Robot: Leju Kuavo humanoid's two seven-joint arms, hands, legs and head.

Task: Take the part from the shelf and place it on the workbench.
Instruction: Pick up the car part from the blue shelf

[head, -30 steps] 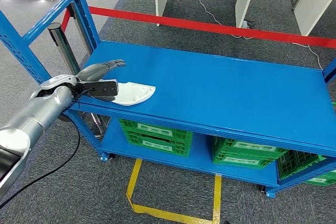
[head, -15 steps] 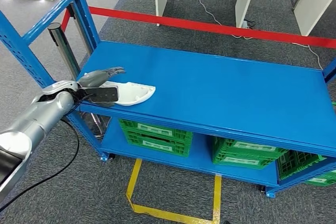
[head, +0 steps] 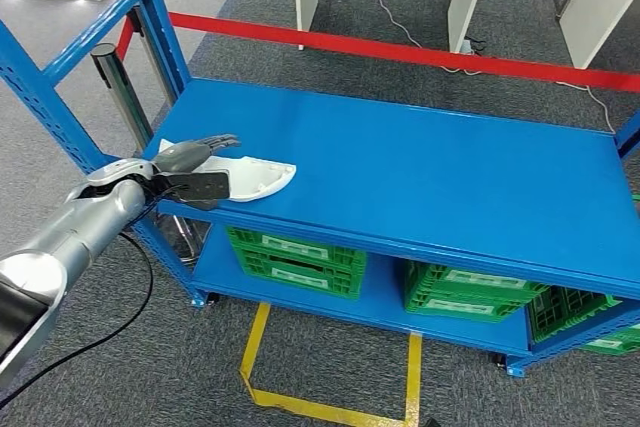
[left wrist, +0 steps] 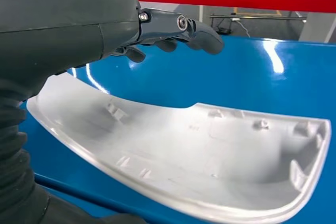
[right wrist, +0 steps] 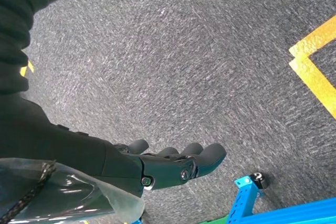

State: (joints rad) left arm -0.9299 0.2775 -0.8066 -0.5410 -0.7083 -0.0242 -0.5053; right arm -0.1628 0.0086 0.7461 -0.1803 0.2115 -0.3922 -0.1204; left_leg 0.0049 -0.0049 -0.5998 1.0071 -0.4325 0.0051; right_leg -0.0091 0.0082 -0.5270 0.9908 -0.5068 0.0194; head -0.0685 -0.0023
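Shelving in blue steel (head: 423, 162) fills the scene, its top deck bare but for the white part (head: 253, 176) lying concave side up near the left front corner. Over that part's near end hovers the left hand (head: 189, 169), fingers (left wrist: 190, 27) extended above and thumb low by the rim, nothing clamped yet. Closing well means pinching the rim squarely — a thin, slick shell could skate away. At the robot's side the right hand (right wrist: 174, 163) hangs slack — fingers apart, empty.
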